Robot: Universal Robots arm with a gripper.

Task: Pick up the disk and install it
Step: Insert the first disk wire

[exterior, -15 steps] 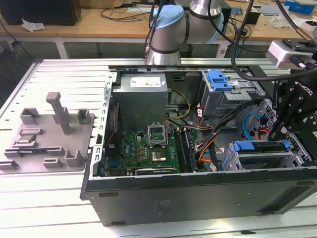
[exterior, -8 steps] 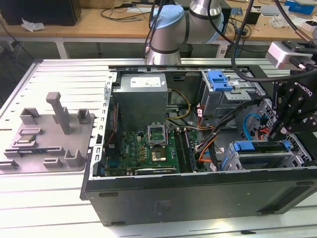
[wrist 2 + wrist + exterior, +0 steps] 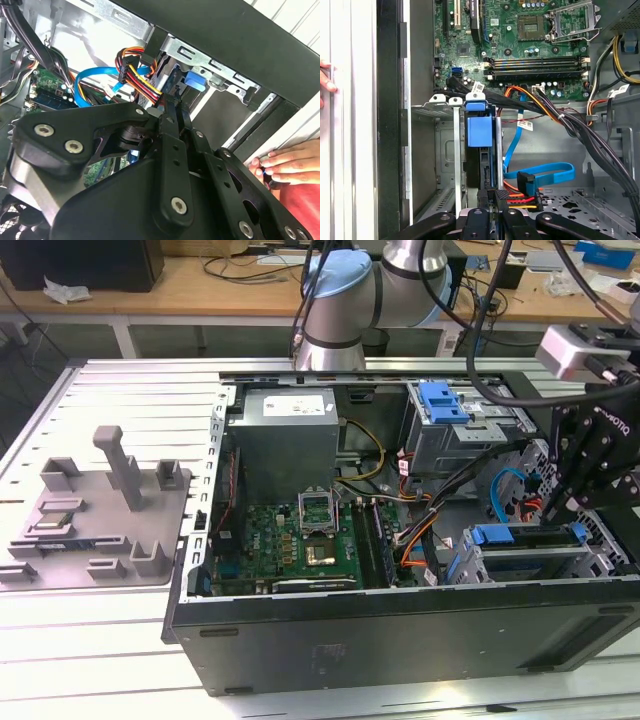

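The disk (image 3: 485, 170) stands on edge in the lower drive cage (image 3: 445, 150) of the open computer case, with its blue rail tab (image 3: 480, 131) at the far end. In the exterior view the disk (image 3: 540, 540) lies in the cage at the case's front right. My gripper (image 3: 556, 514) reaches down onto it from the exterior view's right. In both wrist views the gripper (image 3: 492, 197) (image 3: 170, 107) has its fingers drawn close together on the disk's near end, next to a black plug with red and yellow wires.
A person's hand (image 3: 285, 162) shows over the white table, clear of the case. Blue data cables (image 3: 545, 175) and black wire bundles (image 3: 580, 130) run beside the cage. Motherboard (image 3: 300, 535), grey power-supply box (image 3: 285, 430) and upper cage with blue latch (image 3: 445, 400) fill the case. A grey fixture (image 3: 100, 510) sits left.
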